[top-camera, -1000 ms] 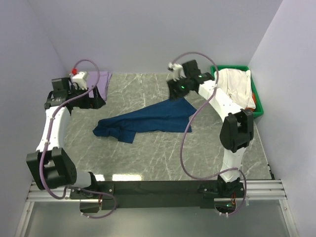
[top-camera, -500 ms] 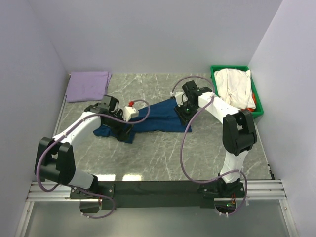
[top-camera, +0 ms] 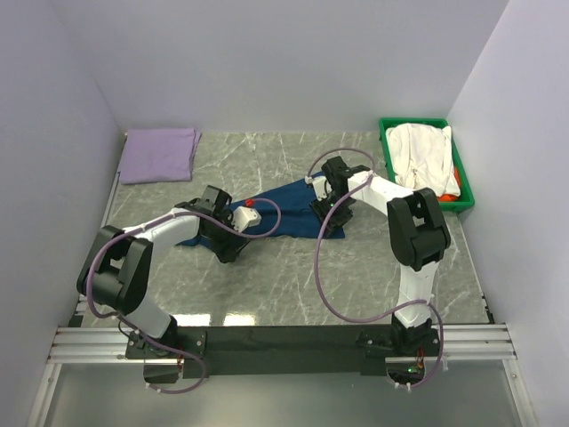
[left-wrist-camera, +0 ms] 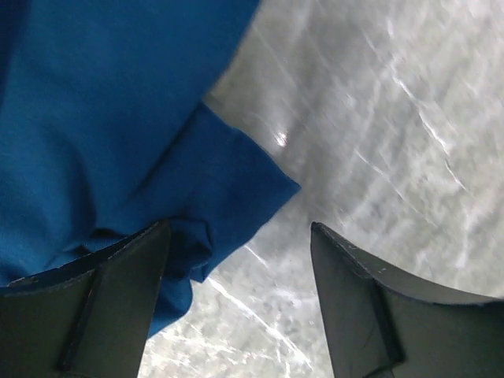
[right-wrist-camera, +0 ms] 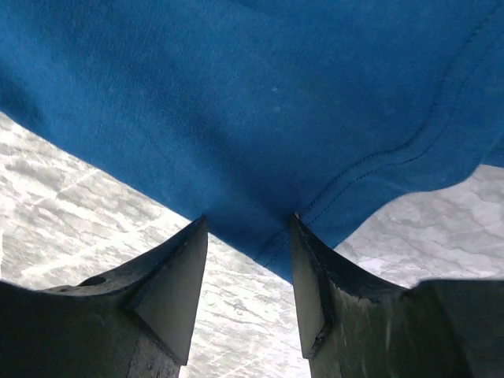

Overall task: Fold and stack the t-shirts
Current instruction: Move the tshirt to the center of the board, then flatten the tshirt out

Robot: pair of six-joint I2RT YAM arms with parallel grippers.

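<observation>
Grasping navy t-shirt: left gripper jaws closing at corner, right gripper straddling hem, grip unclear; next, clench both

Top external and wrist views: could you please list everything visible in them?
navy blue cloth t-shirt: one, navy, crumpled mid-table
pale lavender cloth tee: one, lavender, folded, far-left corner
green plastic bin: one, green, far-right corner
white cloth tee: one, white, heaped in bin
orange-red cloth: one, orange-red, in bin, mostly hidden
grey marbled table: one, grey, under everything
left pincer: one, black, open over shirt's left end
right pincer: one, black, open at shirt's right edge
</observation>
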